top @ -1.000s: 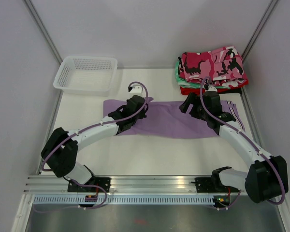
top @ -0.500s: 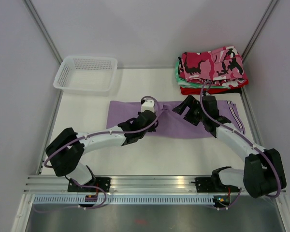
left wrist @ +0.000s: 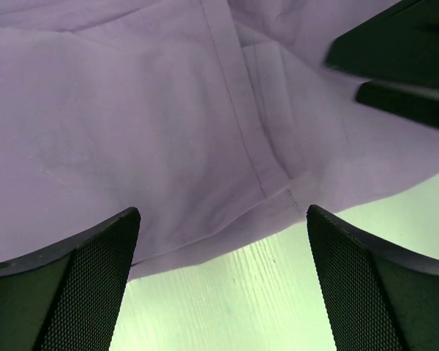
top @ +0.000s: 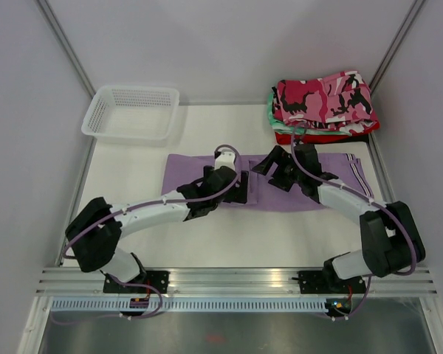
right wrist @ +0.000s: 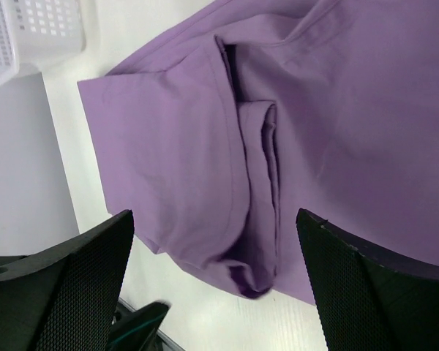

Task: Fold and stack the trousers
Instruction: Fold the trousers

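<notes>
Left gripper (left wrist: 223,241): jaws wide, empty, poised over the near hem of the lilac trousers (top: 183,166), which lie flat at centre. Right gripper (right wrist: 216,252): likewise wide, empty. Step, as judged: folding the lilac pair; the camouflage trousers (top: 325,96) sit folded far right. Next move calls for pinching both layers at the hem. Fabric: thin, matte, seam-stitched, softly ridged.

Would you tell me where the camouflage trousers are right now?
In the top view, the camouflage trousers sit atop the folded pile at the far right corner, beyond the lilac trousers.
</notes>
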Controlling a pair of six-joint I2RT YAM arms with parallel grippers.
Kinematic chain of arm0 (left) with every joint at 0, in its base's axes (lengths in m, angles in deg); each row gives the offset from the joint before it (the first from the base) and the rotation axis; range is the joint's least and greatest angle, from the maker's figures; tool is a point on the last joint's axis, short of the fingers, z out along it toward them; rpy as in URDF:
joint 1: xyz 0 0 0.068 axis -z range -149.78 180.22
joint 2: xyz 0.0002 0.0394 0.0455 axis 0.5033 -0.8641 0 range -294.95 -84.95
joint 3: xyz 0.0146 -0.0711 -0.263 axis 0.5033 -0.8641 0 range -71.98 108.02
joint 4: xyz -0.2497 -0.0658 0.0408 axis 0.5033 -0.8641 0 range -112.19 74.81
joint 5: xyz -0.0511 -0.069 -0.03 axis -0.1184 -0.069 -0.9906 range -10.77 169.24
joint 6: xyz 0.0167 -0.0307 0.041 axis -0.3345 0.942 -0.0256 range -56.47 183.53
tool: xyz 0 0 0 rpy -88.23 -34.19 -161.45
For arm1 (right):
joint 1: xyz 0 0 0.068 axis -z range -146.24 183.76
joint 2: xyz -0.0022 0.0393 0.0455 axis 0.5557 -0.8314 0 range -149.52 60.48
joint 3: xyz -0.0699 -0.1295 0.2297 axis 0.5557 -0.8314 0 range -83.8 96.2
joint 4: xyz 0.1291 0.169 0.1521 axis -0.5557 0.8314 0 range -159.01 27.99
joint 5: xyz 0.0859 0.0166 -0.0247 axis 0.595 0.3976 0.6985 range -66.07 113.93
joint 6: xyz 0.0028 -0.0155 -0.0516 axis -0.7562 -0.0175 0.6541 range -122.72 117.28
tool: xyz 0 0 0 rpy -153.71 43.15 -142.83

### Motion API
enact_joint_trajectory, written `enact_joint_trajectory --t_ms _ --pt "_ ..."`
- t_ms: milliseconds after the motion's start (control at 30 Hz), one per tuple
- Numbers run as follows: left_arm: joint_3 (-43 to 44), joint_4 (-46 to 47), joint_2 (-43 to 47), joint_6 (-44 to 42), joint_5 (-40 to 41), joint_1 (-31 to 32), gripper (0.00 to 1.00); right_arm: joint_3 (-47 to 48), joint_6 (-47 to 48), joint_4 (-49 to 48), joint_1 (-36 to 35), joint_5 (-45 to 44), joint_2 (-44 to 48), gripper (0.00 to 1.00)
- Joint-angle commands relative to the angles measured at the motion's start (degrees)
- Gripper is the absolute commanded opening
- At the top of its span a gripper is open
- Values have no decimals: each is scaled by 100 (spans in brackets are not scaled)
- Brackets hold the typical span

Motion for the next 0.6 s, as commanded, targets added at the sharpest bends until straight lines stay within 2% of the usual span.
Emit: enact_joint_trajectory --t_ms 0,133,300,333,400,467,500,567 --pt "116 -238 775 290 -98 -110 100 353 204 -311 -228 3 -309 98" --pt "-419 331 1364 255 -581 -452 99 467 310 -470 -290 -49 -749 97" --pt "-552 463 909 81 -1221 -655 91 686 538 -629 -281 -226 -1338 95" --pt "-578 734 838 -94 -1319 -655 89 800 573 -663 -290 -200 -1408 88" --pt "-745 1069 680 -227 -1599 -664 87 880 556 -856 -298 -68 -1593 82" --pt "-842 1464 574 -438 -1715 -664 84 968 530 -953 -307 11 -1715 72" --pt "-834 1527 435 -508 -1742 -664 84 1003 512 -997 -325 29 -1742 62" --pt "-668 1415 258 -649 -1663 -664 80 1039 512 -1033 -334 29 -1778 53"
